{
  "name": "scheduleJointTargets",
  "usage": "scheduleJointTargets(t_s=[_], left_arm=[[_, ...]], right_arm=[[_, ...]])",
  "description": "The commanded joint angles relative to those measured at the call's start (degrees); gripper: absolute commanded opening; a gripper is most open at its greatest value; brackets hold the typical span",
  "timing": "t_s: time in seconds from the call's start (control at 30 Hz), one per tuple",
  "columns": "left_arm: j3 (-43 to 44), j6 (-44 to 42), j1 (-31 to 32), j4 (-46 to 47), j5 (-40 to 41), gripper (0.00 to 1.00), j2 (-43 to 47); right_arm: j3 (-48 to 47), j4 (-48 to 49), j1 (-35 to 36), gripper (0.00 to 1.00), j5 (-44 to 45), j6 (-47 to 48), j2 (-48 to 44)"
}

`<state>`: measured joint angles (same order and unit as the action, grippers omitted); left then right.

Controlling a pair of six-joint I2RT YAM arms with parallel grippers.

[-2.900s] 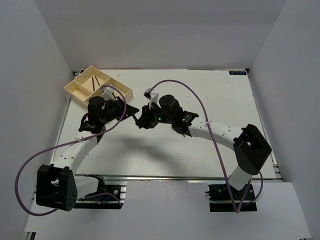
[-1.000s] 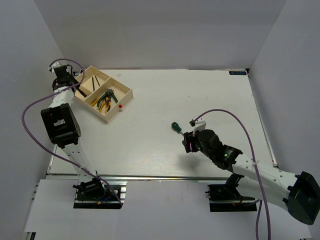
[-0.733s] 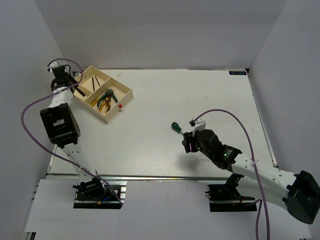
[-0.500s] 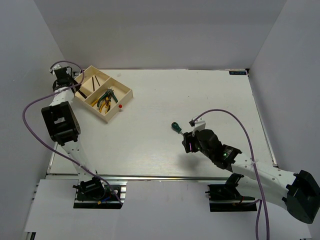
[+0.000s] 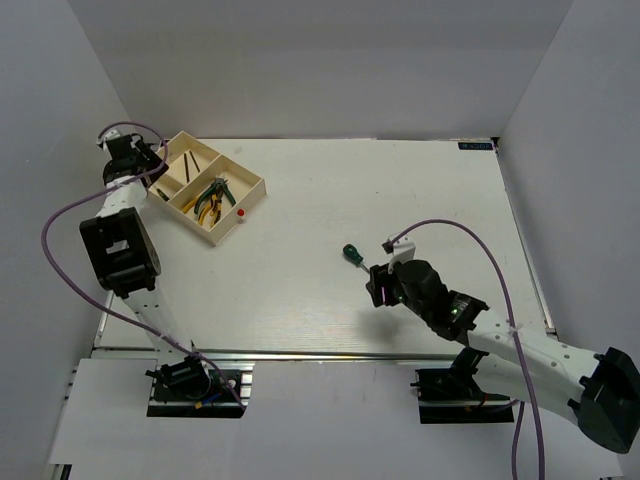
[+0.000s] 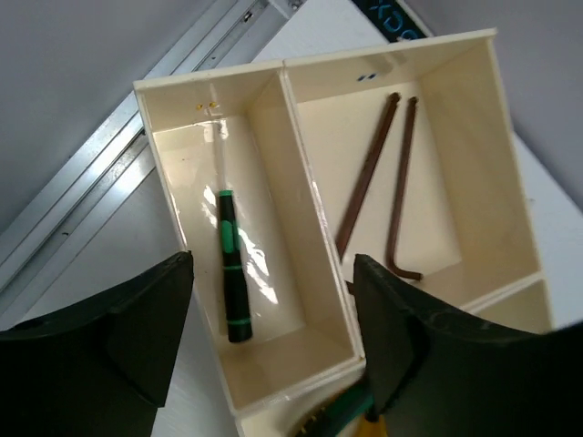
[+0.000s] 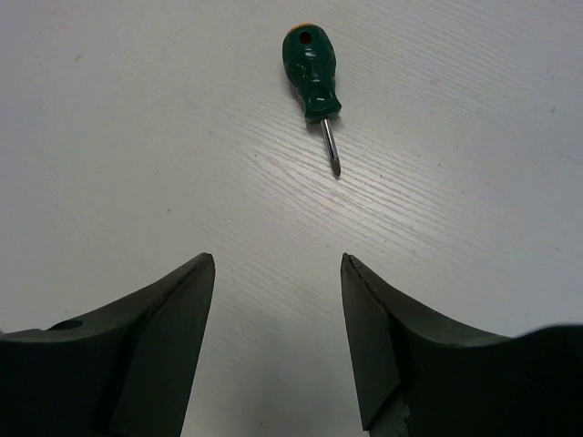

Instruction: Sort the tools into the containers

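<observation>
The cream tray (image 5: 256, 179) sits at the table's far left. My left gripper (image 5: 150, 166) hovers open over its left end. In the left wrist view the open left gripper (image 6: 271, 262) frames a narrow compartment of the tray (image 6: 392, 50) where a thin green-and-black screwdriver (image 6: 230, 273) lies loose. Two dark hex keys (image 6: 372, 191) lie in the neighbouring compartment, and pliers (image 5: 210, 198) in a third. A stubby green screwdriver (image 5: 351, 253) lies on the table. My right gripper (image 7: 277, 258) stands open and empty just short of that stubby screwdriver (image 7: 312, 77), whose tip points toward it.
A tiny red knob (image 5: 241, 212) lies on the table just beside the tray's near wall. White walls close in on the left, right and back. The aluminium rail (image 6: 109, 173) runs just left of the tray.
My left gripper has opened over the tray's left compartment, and the thin screwdriver now lies free there. The right arm has moved across and down.
</observation>
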<state>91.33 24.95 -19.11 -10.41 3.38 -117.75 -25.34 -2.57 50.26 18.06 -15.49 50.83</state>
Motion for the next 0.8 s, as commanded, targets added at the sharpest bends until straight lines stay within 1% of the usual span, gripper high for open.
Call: scheduleJointTargets(t_s=[0.0,0.03,0.07,0.1,0.13,0.17,0.2,0.27,0.3,0.4,0.43,0.53,0.57,0.63,0.67,0.73,0.77], left_arm=[[-0.54,-0.25,0.31,-0.13,-1.52,0.82,9.81],[-1.23,-0.17,0.91,-0.22,-2.66,0.85,10.87],[-1.94,0.27,0.92,0.04,-3.28,0.86,13.58],[-2.64,1.32,0.92,0.13,-7.29,0.88,15.00],[-3.43,1.59,1.44,0.39,-8.38,0.91,16.49],[-5.27,1.59,2.58,0.74,-9.95,0.91,19.64],[-5.98,1.42,2.59,0.57,-10.66,0.91,21.15],[-7.73,0.89,4.60,-0.48,-11.63,0.92,24.05],[-8.35,0.80,5.39,-1.53,-13.38,0.92,26.67],[-12.48,0.36,9.52,-2.24,-16.72,0.92,31.95],[-13.54,0.28,12.32,-2.42,-17.43,0.92,33.10],[-17.66,0.01,17.16,-4.26,-19.02,0.91,36.45],[-20.29,-0.08,20.66,-4.87,-18.59,0.91,37.33],[-23.02,-0.16,24.11,-5.49,-16.92,0.91,39.70],[-24.17,-0.16,27.08,-6.02,-16.65,0.91,40.23],[-27.16,0.62,30.00,-6.64,-15.33,0.91,41.81],[-28.13,1.06,32.97,-6.72,-14.72,0.91,42.34]], right_arm=[[-0.14,-0.94,-0.25,0.64,1.36,-1.39,-2.40],[0.03,-1.21,-0.08,0.64,1.53,-1.74,-3.36],[0.12,-1.56,-0.07,0.64,1.71,-2.00,-3.80],[0.29,-1.91,-0.07,0.64,2.06,-2.18,-4.42],[0.29,-2.35,0.01,0.64,2.50,-2.44,-5.38],[0.12,-3.66,-0.16,0.63,3.28,-2.88,-6.43],[-0.06,-4.37,-0.16,0.63,3.64,-3.14,-6.44],[-0.41,-5.60,0.10,0.63,4.26,-3.67,-7.76],[-0.67,-6.82,-0.16,0.63,5.13,-3.85,-8.63],[-0.76,-8.41,0.01,0.63,6.01,-5.43,-10.30],[-0.59,-8.42,-0.07,0.63,5.93,-5.87,-10.75],[-0.67,-9.30,0.01,0.63,5.67,-7.54,-12.24],[-0.76,-9.65,0.01,0.63,5.75,-8.41,-12.59],[-0.50,-10.09,0.10,0.63,5.93,-9.21,-13.47],[-0.32,-10.18,0.10,0.63,6.10,-9.56,-13.82],[-0.23,-10.52,0.01,0.63,6.45,-10.00,-13.74],[-0.41,-10.88,0.10,0.63,6.98,-10.09,-13.48]])
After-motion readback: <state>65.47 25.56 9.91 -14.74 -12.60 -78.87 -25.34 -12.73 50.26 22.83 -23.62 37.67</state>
